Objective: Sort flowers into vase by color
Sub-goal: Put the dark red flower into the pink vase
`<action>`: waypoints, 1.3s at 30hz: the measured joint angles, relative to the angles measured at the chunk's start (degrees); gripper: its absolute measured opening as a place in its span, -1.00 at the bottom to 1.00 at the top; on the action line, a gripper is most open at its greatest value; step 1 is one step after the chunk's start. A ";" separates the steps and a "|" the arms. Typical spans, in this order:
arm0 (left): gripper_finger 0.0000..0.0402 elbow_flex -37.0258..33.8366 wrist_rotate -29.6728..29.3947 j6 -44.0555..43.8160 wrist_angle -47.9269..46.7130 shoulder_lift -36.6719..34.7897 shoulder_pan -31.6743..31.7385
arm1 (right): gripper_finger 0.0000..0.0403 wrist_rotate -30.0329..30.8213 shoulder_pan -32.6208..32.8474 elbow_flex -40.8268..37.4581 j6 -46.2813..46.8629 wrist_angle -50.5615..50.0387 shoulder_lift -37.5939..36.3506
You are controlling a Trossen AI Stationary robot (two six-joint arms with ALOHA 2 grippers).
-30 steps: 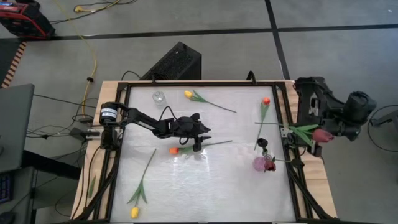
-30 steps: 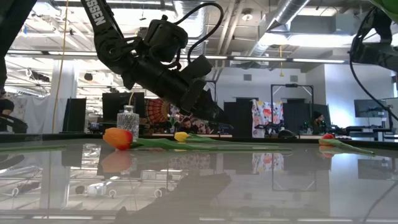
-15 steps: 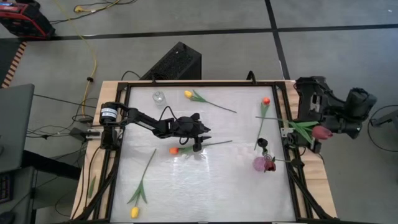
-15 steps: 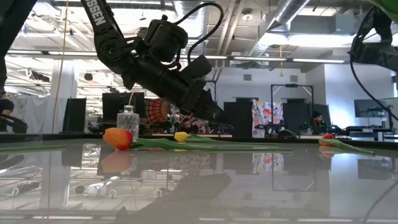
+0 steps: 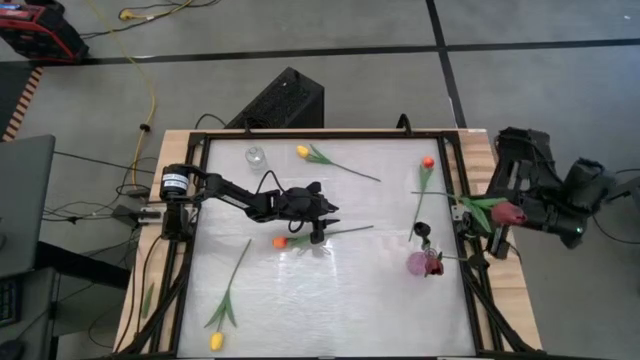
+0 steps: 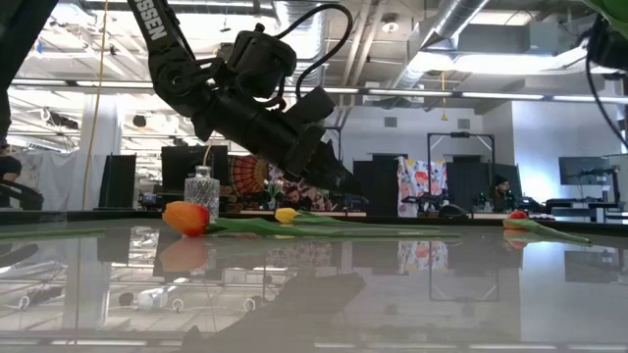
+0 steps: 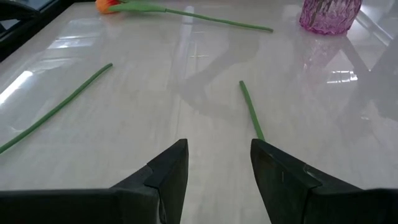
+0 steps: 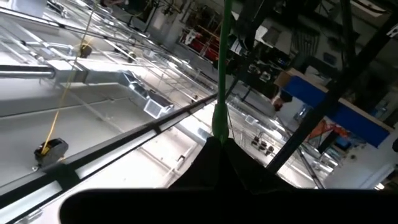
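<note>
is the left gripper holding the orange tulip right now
No. In the left wrist view the left gripper is open with nothing between its fingers, hovering over a bare green stem on the table.

Glossy white worktop (image 5: 330, 290), as I see it from overhead.
Clear bottle (image 5: 255, 156) at eleven o'clock, purple vase (image 5: 420, 263) at four, tulips (image 5: 292, 240) scattered flat across centre, top, right and seven o'clock.

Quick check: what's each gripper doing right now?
Left gripper: open, empty, above the stem of the orange tulip.
Right gripper: shut on the dark red tulip, off the table's right edge.
</note>
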 joint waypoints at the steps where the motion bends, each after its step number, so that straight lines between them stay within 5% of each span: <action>1: -0.18 0.00 0.00 0.15 0.00 0.00 -0.01 | -0.88 0.00 -0.18 1.20 0.00 0.01 1.26; 16: -0.18 0.00 2.00 0.37 0.00 0.00 0.00 | -0.88 -0.08 2.18 15.08 1.01 0.21 15.13; 30: -0.18 0.00 2.43 -0.50 1.55 -0.02 -0.02 | -0.83 -0.46 9.20 15.10 9.57 1.76 20.35; 39: -0.18 0.00 2.47 -1.42 2.16 -0.02 -0.02 | -0.83 -0.48 6.90 10.15 16.36 2.21 17.81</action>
